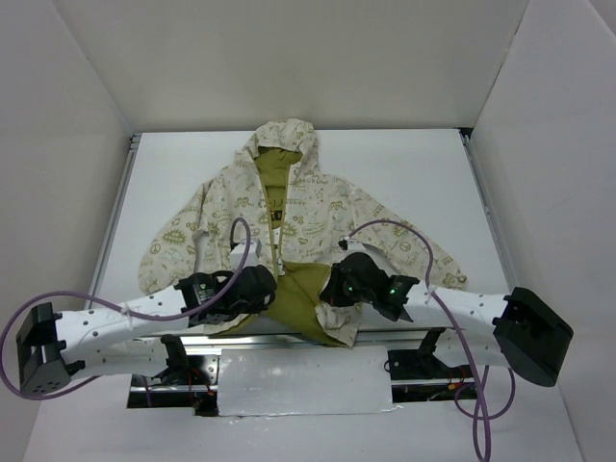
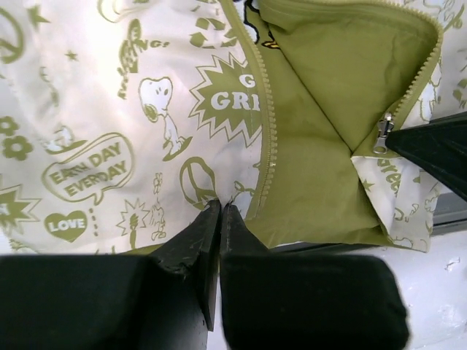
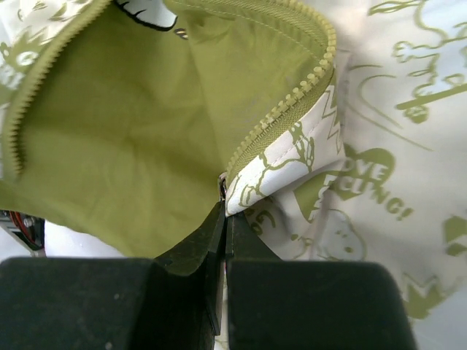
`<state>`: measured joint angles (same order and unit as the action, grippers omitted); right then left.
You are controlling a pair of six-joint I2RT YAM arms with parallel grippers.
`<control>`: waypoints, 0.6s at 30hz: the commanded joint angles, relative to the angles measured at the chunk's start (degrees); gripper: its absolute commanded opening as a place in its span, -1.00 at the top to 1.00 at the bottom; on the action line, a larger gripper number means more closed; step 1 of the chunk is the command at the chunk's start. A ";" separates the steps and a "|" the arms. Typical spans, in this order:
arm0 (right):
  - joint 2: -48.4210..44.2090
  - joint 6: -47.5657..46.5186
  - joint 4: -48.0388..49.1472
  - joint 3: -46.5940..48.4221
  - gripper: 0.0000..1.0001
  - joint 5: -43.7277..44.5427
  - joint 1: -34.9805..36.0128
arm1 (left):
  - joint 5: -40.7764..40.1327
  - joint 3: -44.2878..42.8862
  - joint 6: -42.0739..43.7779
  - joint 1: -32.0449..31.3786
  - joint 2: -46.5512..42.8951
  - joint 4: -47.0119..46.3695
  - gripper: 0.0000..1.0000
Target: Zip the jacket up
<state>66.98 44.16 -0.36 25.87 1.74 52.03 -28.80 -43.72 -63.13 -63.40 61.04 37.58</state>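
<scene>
Left gripper (image 2: 221,211), pressed together, pinches the jacket (image 1: 322,207) hem beside its zipper teeth (image 2: 268,124); right gripper (image 3: 222,211) pinches the opposite folded-back flap (image 3: 284,164) by the slider (image 2: 381,135). Cream, green-printed jacket lies open-fronted on the white desk (image 1: 433,173).

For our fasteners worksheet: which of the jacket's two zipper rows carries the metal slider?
The row on the folded-back panel, at the right hand, carries the slider; the row by the left hand shows only teeth.

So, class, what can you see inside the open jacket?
Olive lining and part of a printed figure on it. The rest of the figure is covered by the jacket.
</scene>
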 commanded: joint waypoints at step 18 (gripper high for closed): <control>-10.80 0.32 -4.90 -1.70 1.00 0.37 -13.79 | -15.85 -18.05 0.99 0.91 -22.10 19.64 0.81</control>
<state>60.53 45.52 -3.55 23.86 2.13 40.40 -40.82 -58.22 -64.45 -62.70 39.46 55.16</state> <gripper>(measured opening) 0.011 0.138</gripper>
